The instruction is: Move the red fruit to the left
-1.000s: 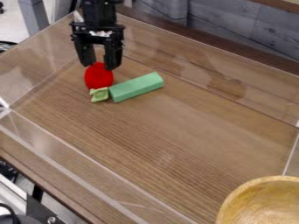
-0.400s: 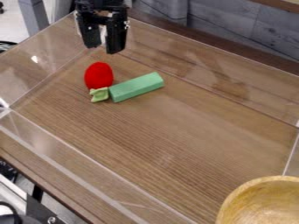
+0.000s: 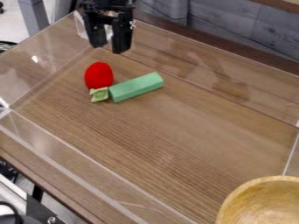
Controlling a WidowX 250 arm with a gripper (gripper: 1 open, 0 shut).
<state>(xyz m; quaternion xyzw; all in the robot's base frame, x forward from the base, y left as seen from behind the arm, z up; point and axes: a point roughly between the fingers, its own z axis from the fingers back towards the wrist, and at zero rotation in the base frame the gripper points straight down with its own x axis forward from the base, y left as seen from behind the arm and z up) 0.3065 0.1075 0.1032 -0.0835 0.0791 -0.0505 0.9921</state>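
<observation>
Red fruit [image 3: 98, 75], plump and matte, lies on the wooden table [image 3: 176, 144] toward the upper left of the view, its leafy green cap pointing down the picture. The cap lies right by the near end of the green block [image 3: 138, 86]; whether the two touch is hard to say.

The fruit looks like a toy, so it is probably light and fairly firm, with little risk of crushing. Its smooth, rounded skin may slip or roll if the pincer [image 3: 110, 49] closes off-centre. The best hold is likely across the widest part of the red body, low enough to get past the curve. The leafy cap looks thin and uneven, a poor place to grip, and a finger coming down on that side could nudge the block.

The pincer is spread wide with nothing in its grasp, apart from the fruit and above it in the view. Its dark fingers blur into the dark body of the arm, so their exact tips are difficult to trace, and their height over the table cannot be judged. The fruit's underside is hidden, and the yellow bowl [image 3: 260, 207] is cut off by the picture's lower corner.
</observation>
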